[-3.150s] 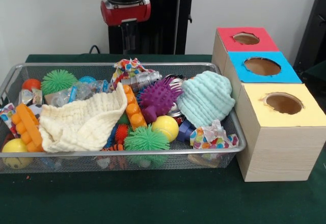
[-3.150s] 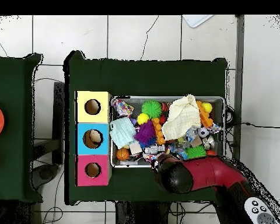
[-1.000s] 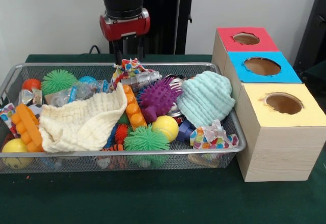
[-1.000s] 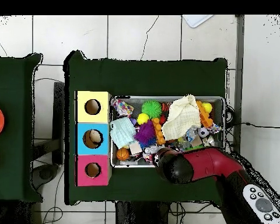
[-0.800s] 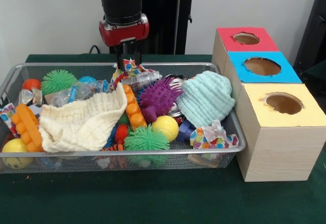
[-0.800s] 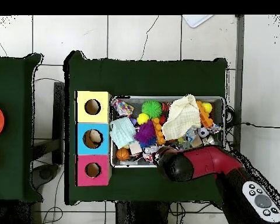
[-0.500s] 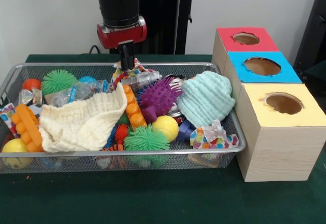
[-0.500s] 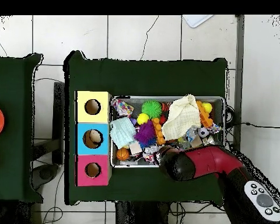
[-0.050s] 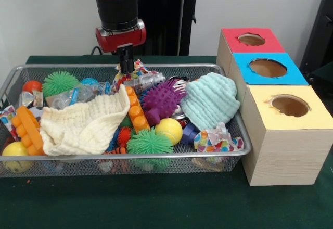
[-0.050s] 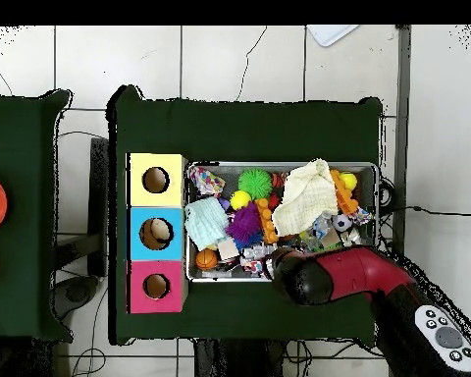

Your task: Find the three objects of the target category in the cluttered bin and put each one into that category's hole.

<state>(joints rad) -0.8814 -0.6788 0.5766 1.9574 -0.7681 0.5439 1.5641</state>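
The gripper (image 9: 125,66), fingers pressed together and empty, hangs just above a crumpled, multicolour-patterned wrapper (image 9: 136,68) at the far side of the wire bin (image 9: 218,154) on the tabletop (image 9: 166,205).

Robotics lab: green-clothed table (image 9: 166,208), tiled floor (image 10: 239,69), sorting boxes (image 9: 283,135).
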